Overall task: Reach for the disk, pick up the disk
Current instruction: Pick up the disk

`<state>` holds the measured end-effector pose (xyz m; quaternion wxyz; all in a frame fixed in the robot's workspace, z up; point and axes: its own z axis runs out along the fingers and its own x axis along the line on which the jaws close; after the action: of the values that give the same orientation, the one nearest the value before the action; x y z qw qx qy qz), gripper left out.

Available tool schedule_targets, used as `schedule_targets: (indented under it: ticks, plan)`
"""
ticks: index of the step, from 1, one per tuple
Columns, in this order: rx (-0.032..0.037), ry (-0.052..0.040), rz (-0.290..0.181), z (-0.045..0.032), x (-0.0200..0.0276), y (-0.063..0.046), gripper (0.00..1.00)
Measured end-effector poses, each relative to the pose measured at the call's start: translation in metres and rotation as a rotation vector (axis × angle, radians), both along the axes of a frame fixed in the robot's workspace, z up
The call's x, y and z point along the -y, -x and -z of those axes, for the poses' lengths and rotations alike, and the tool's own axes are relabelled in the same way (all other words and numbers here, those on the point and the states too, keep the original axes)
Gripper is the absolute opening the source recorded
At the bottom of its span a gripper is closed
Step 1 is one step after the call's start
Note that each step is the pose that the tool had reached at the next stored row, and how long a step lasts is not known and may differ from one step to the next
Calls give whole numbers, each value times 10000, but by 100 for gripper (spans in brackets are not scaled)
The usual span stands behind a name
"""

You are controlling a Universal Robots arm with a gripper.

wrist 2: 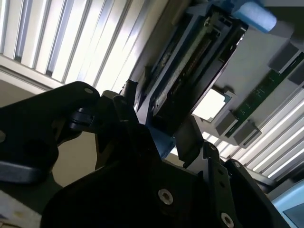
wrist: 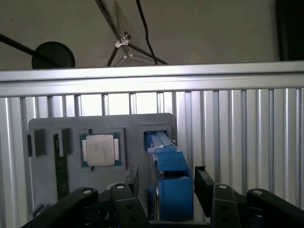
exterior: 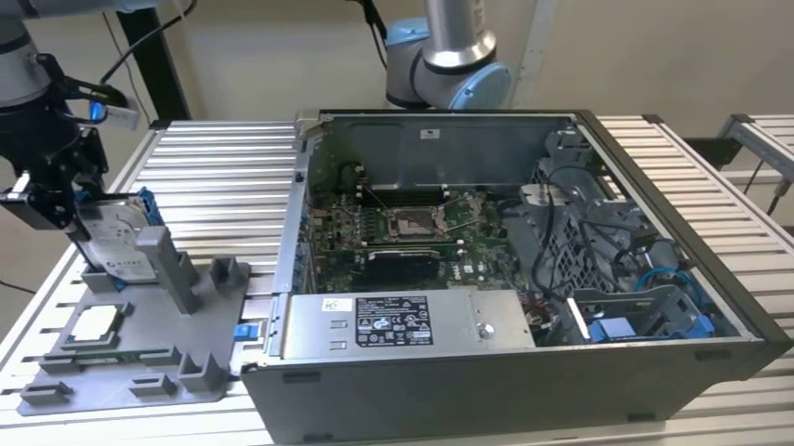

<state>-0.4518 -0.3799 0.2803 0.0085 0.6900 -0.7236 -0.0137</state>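
Silver-grey metal disk [exterior: 118, 243] in its blue bracket stands upright in the grey plastic holder [exterior: 155, 336]. The black claw [wrist: 167, 179] straddles it, fingers [wrist: 134, 180] parted wide.

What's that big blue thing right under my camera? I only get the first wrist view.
Observer: That's the bracket on the disk. In the exterior view the disk is a silver-grey slab with a white label. It stands on edge in the grey holder, with the gripper at its top.
Operator: Is anything else nearby?
Observer: Yes, an open computer case lies to the exterior view's right of the holder, with its circuit board showing.
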Motion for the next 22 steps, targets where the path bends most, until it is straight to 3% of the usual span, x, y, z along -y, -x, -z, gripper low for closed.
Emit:
schedule_targets:
  ticks: [9, 18, 22]
  plan:
    - [1, -22, -139, 154, -1, 1, 100]
    - [-16, -90, -143, 222, 1, 10, 100]
    - [-10, -168, -184, 224, -2, 8, 100]
